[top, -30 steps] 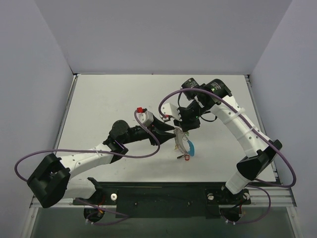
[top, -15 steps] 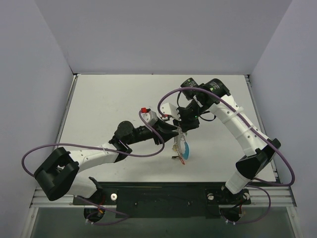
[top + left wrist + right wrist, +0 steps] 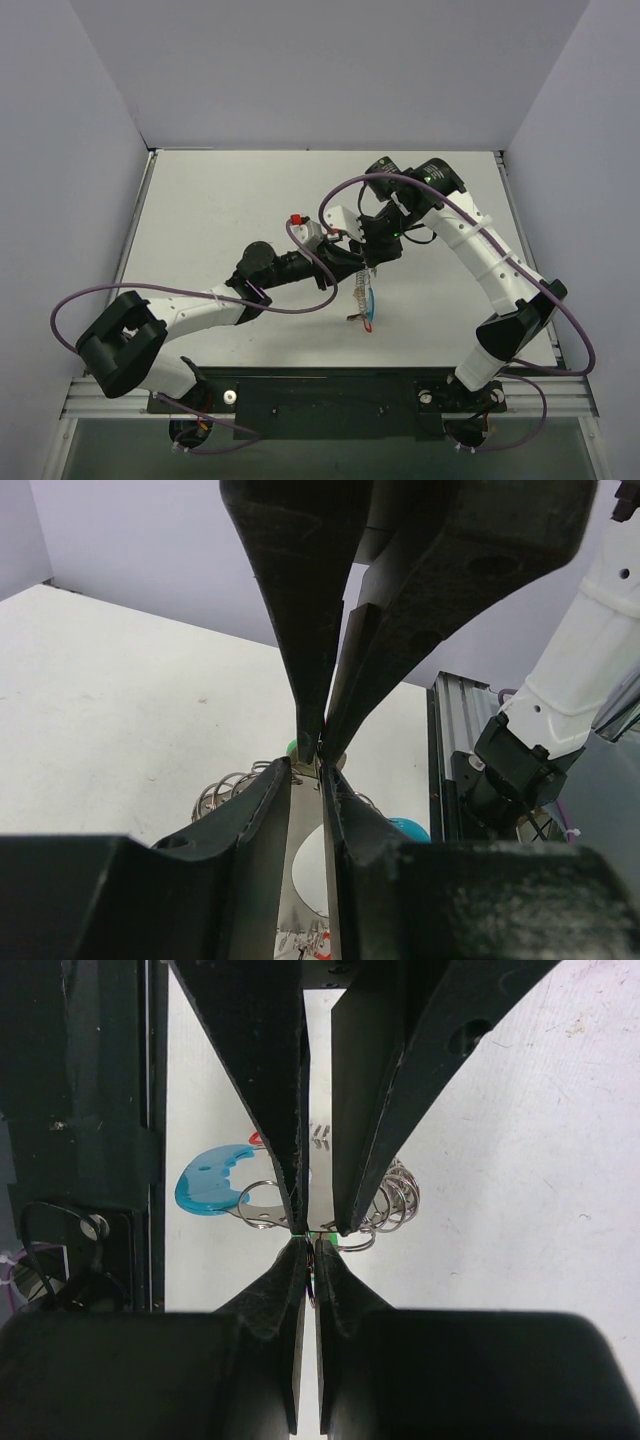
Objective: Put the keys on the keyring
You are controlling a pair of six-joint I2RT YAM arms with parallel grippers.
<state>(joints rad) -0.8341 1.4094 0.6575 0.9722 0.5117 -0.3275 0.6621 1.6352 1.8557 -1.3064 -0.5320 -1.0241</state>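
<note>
The keyring (image 3: pixel 362 298), a coiled silvery wire loop (image 3: pixel 398 1198) with a light-blue segment (image 3: pixel 212 1186) and a flat silver tag (image 3: pixel 300 880), hangs in the air under both grippers. My right gripper (image 3: pixel 308 1245) is shut on a thin piece at the loop's top, where the green key (image 3: pixel 291 748) shows right at its tips. My left gripper (image 3: pixel 307 770) meets it tip to tip from the other side. Its jaws stand a narrow gap apart, with the silver tag seen through the gap. I cannot tell whether its fingers touch the wire. No other keys show.
A small red tag (image 3: pixel 368 322) marks the keyring's near end. A black and aluminium rail (image 3: pixel 320 405) runs along the table's near edge with both arm bases on it. Grey walls close the left, right and far sides.
My left arm has swung right until its tips meet the right gripper's, and its jaws have narrowed. The keyring's blue segment has turned in under the loop. The right gripper has barely moved.
</note>
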